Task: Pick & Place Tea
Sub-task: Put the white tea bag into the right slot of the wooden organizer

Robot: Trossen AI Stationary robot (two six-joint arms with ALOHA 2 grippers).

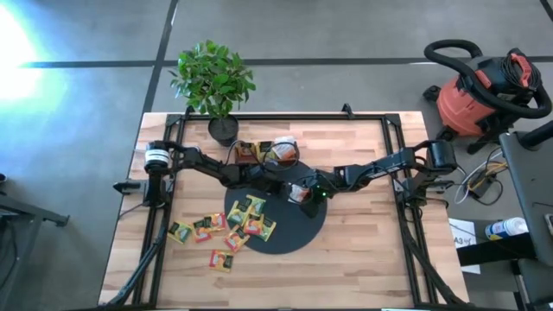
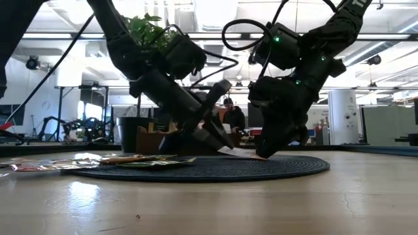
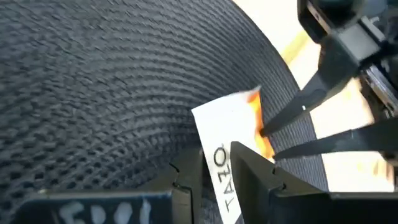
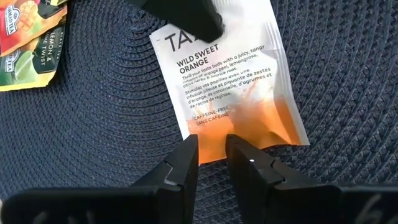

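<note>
Tea sachet (image 4: 229, 81), white with an orange end, printed "Wild Sweet Orange", sits on the black woven disc (image 1: 289, 233), toward the disc's far edge, between both arms. Left gripper (image 3: 214, 171) has its jaws narrow, around the sachet's white end but not yet closed on it; low view shows the sachet tipped up slightly off the disc. Right gripper (image 4: 211, 152) is right at the sachet's orange end, jaws narrow with a small gap, orange edge sitting at that gap; can't tell if it is actually pinched. More tea sachets (image 1: 226, 230), green, yellow and red, lie scattered over the disc's left edge and onto the tabletop (image 1: 371, 259) just left of the disc. Tabletop is pale wood planks with a black metal frame around it. Brown wooden tray (image 1: 268, 152) sits just beyond the disc, with items inside, too small to tell which. Potted plant (image 1: 214, 82) stands beyond the disc at the far left, near the tray. Red shop vacuum (image 1: 484, 95) on grey floor, well off to the right of the disc. Low view: open workshop room, bright ceiling lights, a person (image 2: 230, 116) seated behind the disc in the distance.
</note>
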